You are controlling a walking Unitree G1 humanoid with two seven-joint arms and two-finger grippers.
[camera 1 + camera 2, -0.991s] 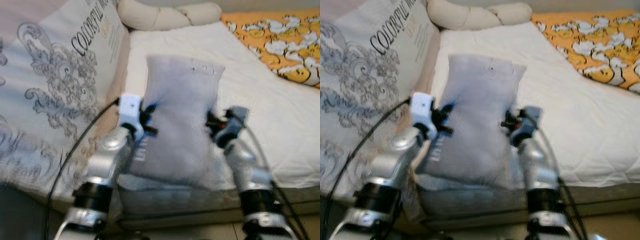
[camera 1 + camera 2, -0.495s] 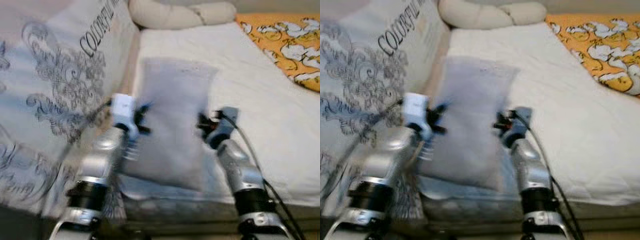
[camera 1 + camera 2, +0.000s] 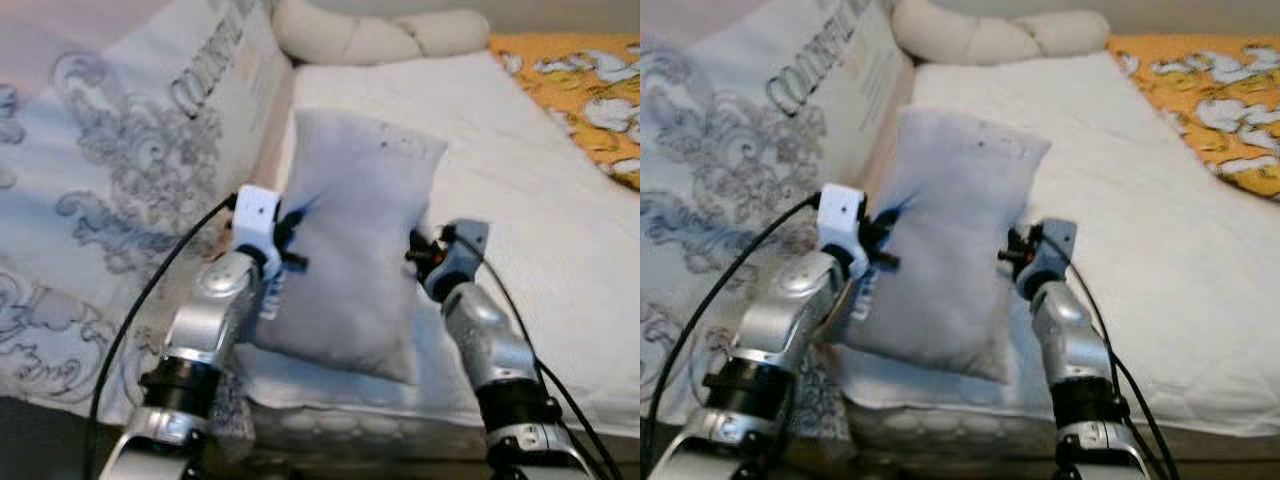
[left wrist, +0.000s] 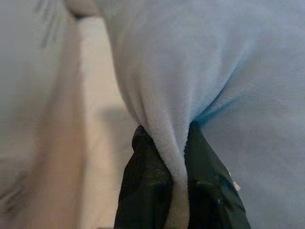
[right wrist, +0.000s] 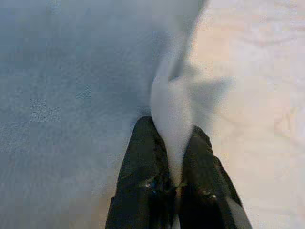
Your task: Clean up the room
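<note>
pillow carried nearer bed | both pincers pinching its side edges

White mattress; orange patterned blanket beyond.

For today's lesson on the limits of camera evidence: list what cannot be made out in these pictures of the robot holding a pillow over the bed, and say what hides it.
- Printed lettering on the large patterned cushion: blurred and cut by the top edge, eye views.
- Pale blue pillow's back side: hidden by the pillow itself.
- Inner sides of the fingertips of the left end effector and right end effector: hidden by pinched fabric, wrist views.
- Orange patterned blanket: cut by the right edge.
</note>
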